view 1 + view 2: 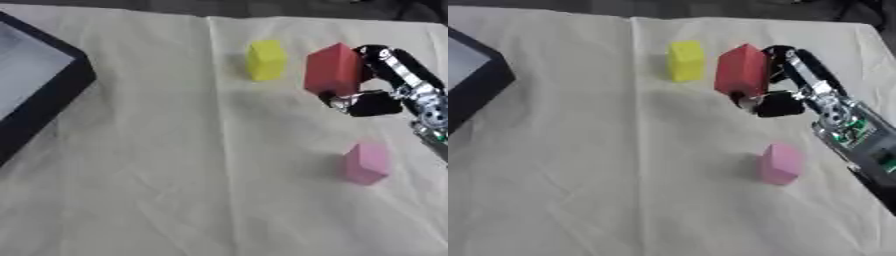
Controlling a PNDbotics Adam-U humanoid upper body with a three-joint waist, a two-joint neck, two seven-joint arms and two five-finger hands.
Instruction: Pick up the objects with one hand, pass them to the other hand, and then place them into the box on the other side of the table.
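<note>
Grasping the red block (332, 69), the right hand (785, 95) curls round it; yellow block (265, 60), pink block (365, 162) untouched; box (52, 95) awaits all three

Two blocks sit toward the right side of the cloth-covered table (175, 175), with a third held above it. The yellow block (265, 60) stands upright, farthest back. Just beside it on the right, the larger red block (332, 70) is tilted, with the right hand (378, 95) curled round it. The pink block (365, 163) stands alone, nearer and well apart. The black-rimmed box (48, 95) lies at the far left edge.
</note>
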